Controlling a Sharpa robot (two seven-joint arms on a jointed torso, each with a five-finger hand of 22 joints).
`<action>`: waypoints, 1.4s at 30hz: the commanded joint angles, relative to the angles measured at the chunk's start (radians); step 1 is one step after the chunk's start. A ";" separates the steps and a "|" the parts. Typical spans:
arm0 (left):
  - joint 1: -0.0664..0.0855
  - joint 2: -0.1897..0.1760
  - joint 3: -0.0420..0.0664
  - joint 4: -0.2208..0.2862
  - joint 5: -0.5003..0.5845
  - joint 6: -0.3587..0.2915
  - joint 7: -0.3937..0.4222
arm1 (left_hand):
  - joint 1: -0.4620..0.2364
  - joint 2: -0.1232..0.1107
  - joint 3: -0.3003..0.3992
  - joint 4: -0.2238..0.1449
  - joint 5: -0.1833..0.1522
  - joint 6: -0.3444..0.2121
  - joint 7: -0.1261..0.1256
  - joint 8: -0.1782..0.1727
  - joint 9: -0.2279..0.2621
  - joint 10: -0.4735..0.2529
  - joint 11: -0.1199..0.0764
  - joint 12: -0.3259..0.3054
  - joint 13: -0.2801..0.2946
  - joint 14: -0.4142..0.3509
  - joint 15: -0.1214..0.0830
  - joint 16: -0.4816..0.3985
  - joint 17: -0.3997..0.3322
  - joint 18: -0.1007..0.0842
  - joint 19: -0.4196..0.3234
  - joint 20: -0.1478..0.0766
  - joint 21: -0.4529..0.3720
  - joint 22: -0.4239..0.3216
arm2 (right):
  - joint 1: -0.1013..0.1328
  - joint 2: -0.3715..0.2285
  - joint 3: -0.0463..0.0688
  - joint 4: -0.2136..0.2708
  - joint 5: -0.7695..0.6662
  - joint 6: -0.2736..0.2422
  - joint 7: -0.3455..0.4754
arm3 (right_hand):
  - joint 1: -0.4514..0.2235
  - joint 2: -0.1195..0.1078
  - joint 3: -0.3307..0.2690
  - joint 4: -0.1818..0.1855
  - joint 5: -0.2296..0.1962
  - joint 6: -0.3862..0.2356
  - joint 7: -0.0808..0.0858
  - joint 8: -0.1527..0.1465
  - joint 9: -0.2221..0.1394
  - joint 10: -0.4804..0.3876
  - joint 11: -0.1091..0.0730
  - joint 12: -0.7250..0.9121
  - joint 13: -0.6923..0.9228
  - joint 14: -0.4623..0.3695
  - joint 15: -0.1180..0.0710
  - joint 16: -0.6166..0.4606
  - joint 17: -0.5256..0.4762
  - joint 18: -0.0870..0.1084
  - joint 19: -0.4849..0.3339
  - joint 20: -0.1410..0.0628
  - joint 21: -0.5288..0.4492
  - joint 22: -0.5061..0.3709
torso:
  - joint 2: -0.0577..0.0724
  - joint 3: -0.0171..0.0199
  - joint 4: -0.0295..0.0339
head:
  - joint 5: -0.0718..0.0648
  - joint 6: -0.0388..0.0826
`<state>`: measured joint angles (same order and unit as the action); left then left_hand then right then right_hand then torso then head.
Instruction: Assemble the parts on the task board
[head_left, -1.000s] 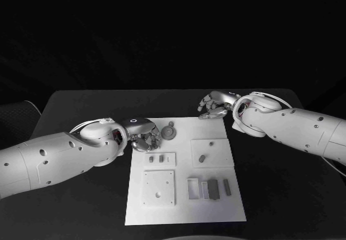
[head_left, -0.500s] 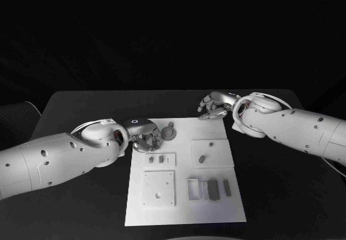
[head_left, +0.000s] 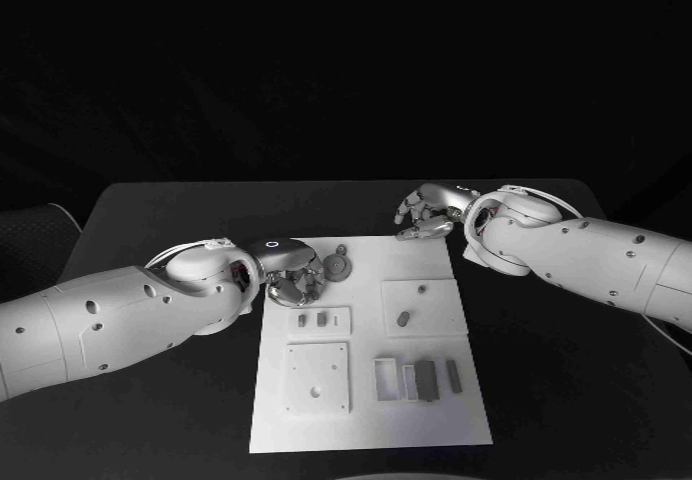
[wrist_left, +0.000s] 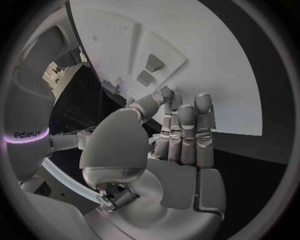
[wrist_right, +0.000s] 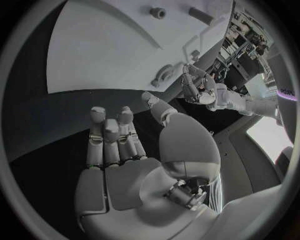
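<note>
The white task board (head_left: 368, 340) lies mid-table. At its far left lies a round grey part with a stem (head_left: 336, 265). Two small parts (head_left: 312, 320) stand in a raised plate; the left wrist view shows them too (wrist_left: 150, 70). Another plate (head_left: 433, 305) carries a peg (head_left: 423, 288) and an oblong part (head_left: 405, 318). Several bar-shaped parts (head_left: 421, 378) lie near the front. My left hand (head_left: 293, 281) hovers at the board's left edge beside the round part, fingers curled nearly shut, most likely holding something. My right hand (head_left: 428, 212) is off the board's far right corner, fingers extended and empty (wrist_right: 115, 145).
A square plate with a hole (head_left: 317, 376) sits at the board's front left. Black table (head_left: 562, 400) surrounds the board on all sides. Both white forearms lie low over the table at the board's left and right.
My left hand has edged slightly nearer along the board's left edge. The right hand and the parts have not moved.
</note>
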<state>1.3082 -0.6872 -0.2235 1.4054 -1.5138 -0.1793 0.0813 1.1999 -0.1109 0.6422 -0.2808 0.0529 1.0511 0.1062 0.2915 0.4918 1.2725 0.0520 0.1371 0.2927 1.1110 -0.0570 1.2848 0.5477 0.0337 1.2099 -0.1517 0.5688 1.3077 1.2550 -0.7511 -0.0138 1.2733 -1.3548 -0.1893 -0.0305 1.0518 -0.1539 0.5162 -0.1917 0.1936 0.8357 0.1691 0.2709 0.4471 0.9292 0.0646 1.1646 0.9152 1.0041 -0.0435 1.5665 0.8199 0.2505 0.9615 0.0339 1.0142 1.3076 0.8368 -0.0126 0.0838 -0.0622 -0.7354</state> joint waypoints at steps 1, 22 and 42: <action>-0.001 0.005 -0.001 0.003 -0.004 0.052 -0.018 | -0.008 -0.004 -0.010 -0.001 -0.002 -0.004 0.008 0.001 0.000 0.001 0.002 -0.006 0.000 -0.003 0.000 0.006 -0.001 0.066 -0.002 -0.004 0.004 0.021 | -0.001 0.000 0.000 0.002 -0.001 0.011 0.007 | -0.002 0.007 -0.002 -0.006 0.005 0.000 0.005 -0.002 -0.001 -0.007 -0.001 0.006 -0.001 0.007 0.003 -0.003 -0.001 0.011 0.004 -0.001 -0.004 0.014 | 0.000 0.0000 0.0003 | 0.000 -0.001; 0.000 0.020 -0.003 -0.013 -0.008 0.057 -0.035 | -0.018 -0.017 -0.029 0.002 -0.004 -0.040 0.022 -0.012 -0.002 -0.015 0.010 -0.010 0.006 -0.022 0.008 0.010 -0.001 0.068 -0.017 0.004 0.003 0.021 | -0.001 -0.002 0.000 0.004 -0.001 0.012 0.007 | -0.002 0.007 -0.002 -0.006 0.005 0.000 0.005 -0.002 -0.001 -0.007 -0.001 0.007 -0.001 0.007 0.003 -0.003 -0.001 0.011 0.004 -0.001 -0.004 0.014 | 0.000 0.0003 -0.0001 | -0.002 -0.005; -0.001 0.019 -0.003 -0.016 0.001 0.037 -0.031 | -0.014 -0.025 -0.034 0.003 -0.004 -0.153 0.012 -0.058 -0.017 -0.023 0.008 0.013 0.024 -0.024 0.006 0.020 -0.003 0.071 -0.016 0.005 0.006 0.020 | -0.001 -0.002 0.000 0.003 -0.001 0.012 0.007 | -0.002 0.007 -0.002 -0.006 0.005 0.000 0.005 -0.002 -0.002 -0.007 -0.001 0.007 -0.001 0.007 0.003 -0.003 -0.001 0.011 0.004 -0.001 -0.004 0.014 | 0.000 -0.0005 0.0003 | -0.004 -0.003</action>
<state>1.3077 -0.6698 -0.2273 1.3877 -1.5151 -0.1436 0.0486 1.1802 -0.1303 0.6139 -0.2794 0.0532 0.9037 0.1194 0.2402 0.4764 1.2559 0.0606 0.1462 0.3150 1.0931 -0.0501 1.3006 0.5454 0.0345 1.1988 -0.1480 0.5688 1.3073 1.2549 -0.7532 -0.0138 1.2756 -1.3547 -0.1891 -0.0306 1.0518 -0.1539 0.5162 -0.1917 0.1936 0.8337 0.1672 0.2709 0.4472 0.9295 0.0642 1.1646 0.9155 1.0039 -0.0434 1.5665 0.8199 0.2504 0.9594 0.0360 1.0142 1.3076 0.8369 -0.0130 0.0839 -0.0667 -0.7389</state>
